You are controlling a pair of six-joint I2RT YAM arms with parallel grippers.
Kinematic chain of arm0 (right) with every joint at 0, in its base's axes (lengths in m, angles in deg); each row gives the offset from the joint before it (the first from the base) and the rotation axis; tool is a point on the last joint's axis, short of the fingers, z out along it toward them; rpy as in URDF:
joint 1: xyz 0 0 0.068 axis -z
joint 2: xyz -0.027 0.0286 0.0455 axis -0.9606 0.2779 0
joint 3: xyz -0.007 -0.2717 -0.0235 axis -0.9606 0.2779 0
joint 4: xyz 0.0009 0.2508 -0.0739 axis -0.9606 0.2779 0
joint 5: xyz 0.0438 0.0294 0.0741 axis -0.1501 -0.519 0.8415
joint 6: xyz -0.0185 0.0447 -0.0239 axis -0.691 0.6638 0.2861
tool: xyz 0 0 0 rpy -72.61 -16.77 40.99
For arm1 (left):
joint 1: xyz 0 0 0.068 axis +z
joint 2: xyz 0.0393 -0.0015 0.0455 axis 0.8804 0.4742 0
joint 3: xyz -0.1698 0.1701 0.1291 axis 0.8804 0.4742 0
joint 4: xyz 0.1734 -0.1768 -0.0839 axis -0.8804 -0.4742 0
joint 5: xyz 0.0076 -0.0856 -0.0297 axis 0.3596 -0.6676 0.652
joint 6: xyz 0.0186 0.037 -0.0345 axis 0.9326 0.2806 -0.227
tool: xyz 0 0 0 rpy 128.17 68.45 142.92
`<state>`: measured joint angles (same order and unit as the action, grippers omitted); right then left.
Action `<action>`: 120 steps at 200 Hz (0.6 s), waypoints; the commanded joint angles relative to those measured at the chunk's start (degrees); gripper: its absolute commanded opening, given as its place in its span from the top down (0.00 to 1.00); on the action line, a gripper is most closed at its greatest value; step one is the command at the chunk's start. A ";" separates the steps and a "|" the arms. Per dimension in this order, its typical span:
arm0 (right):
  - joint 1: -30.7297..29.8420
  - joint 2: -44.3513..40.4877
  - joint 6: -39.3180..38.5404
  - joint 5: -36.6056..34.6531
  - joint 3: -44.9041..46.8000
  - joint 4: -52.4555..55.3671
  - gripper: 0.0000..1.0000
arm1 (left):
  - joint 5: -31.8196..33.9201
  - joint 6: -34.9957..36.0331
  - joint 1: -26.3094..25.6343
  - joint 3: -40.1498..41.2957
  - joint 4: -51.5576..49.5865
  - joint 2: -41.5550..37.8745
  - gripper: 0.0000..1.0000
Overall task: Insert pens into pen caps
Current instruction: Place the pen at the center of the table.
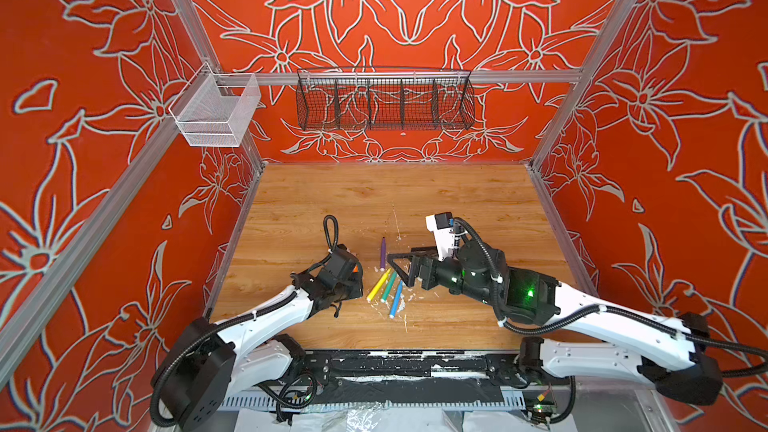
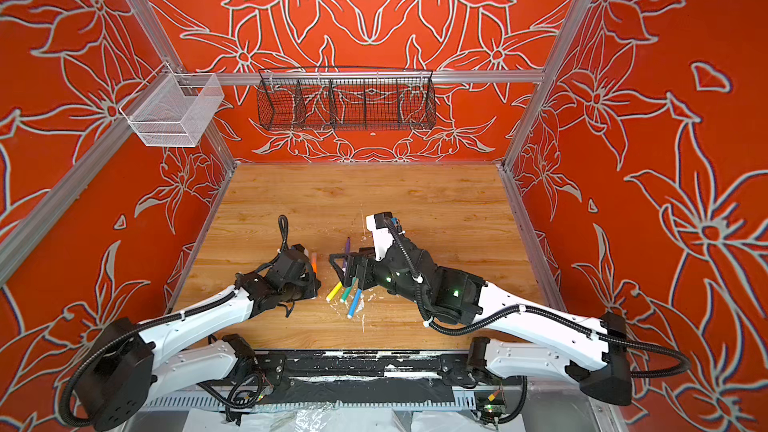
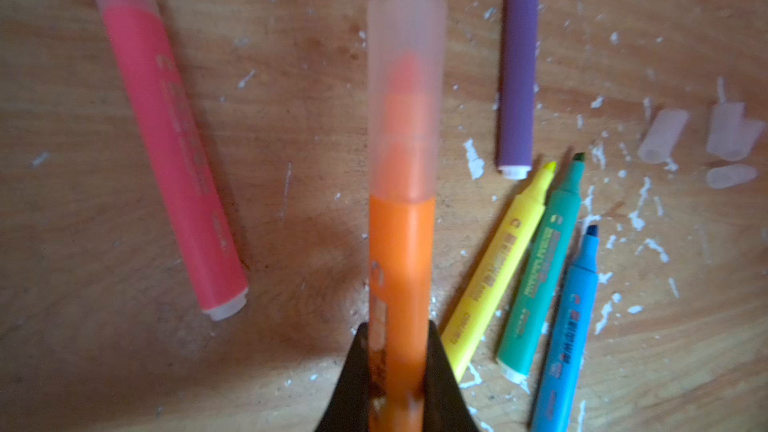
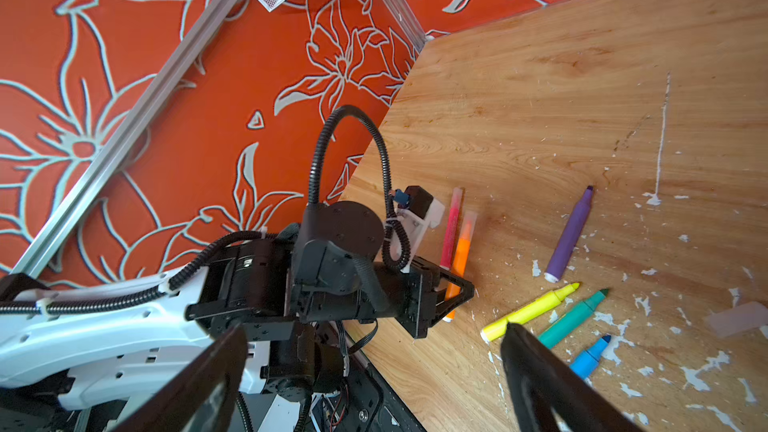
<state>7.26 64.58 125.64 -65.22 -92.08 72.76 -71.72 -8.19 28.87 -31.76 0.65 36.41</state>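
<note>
My left gripper [image 3: 399,330] is shut on the orange pen [image 3: 401,268], which wears a translucent cap [image 3: 405,93]. Beside it the pink pen [image 3: 170,147] lies on the table, also capped. The purple pen [image 1: 382,254], yellow pen [image 1: 378,285], green pen [image 1: 388,286] and blue pen [image 1: 396,300] lie uncapped mid-table. Four loose pen caps [image 3: 663,135] lie together past their tips. My right gripper [image 1: 401,261] hangs open and empty just right of the purple pen, above the coloured pens. In the right wrist view its fingertips [image 4: 513,332] stand wide apart.
White paint flecks [image 3: 473,160] litter the wooden table [image 1: 457,201] around the pens. A black wire basket [image 1: 384,97] hangs on the back wall and a white mesh basket [image 1: 216,112] at the left rail. The two wrists sit close together.
</note>
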 commanded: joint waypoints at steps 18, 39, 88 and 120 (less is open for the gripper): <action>0.74 -1.01 0.15 -3.04 -0.08 5.64 0.03 | -0.38 -1.61 0.39 -1.89 -1.10 4.33 1.00; 0.78 -5.91 -1.32 -6.73 5.82 0.52 0.03 | 0.51 -0.96 0.39 -2.20 -1.24 6.44 1.00; 1.52 -5.44 -3.72 -9.60 6.91 2.26 0.03 | 1.81 0.53 0.36 -2.21 -0.53 11.13 1.00; 3.67 -2.91 -3.44 -10.06 6.60 3.66 0.03 | 2.12 1.09 0.39 -3.85 -1.83 11.91 1.00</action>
<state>9.42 60.69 122.65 -73.36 -84.63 74.86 -70.91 -7.64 29.01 -35.41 2.47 46.57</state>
